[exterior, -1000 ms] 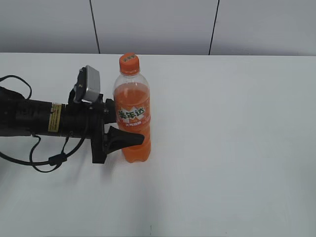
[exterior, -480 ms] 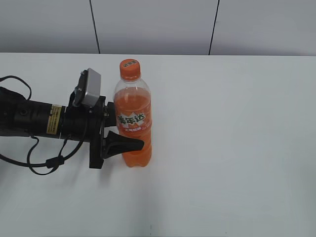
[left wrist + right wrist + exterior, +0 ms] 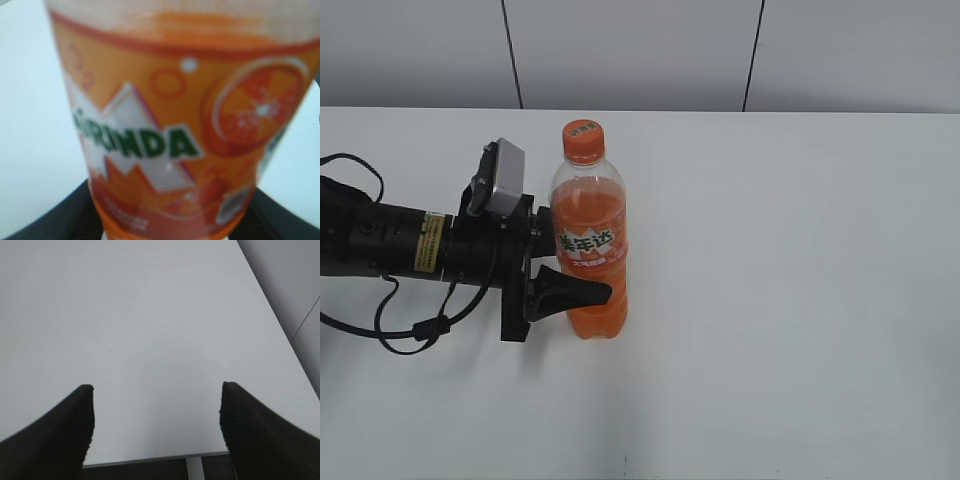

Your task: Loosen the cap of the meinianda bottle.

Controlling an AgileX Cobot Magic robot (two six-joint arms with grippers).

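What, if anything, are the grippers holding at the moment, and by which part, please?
The left gripper holds the meinianda bottle by its labelled middle; the right gripper is open and holds nothing.

The bottle (image 3: 588, 240) holds orange drink and has an orange label (image 3: 165, 145) with green letters on white and an orange-slice picture. Its cap (image 3: 582, 140) is orange. The table (image 3: 800, 300) is white.
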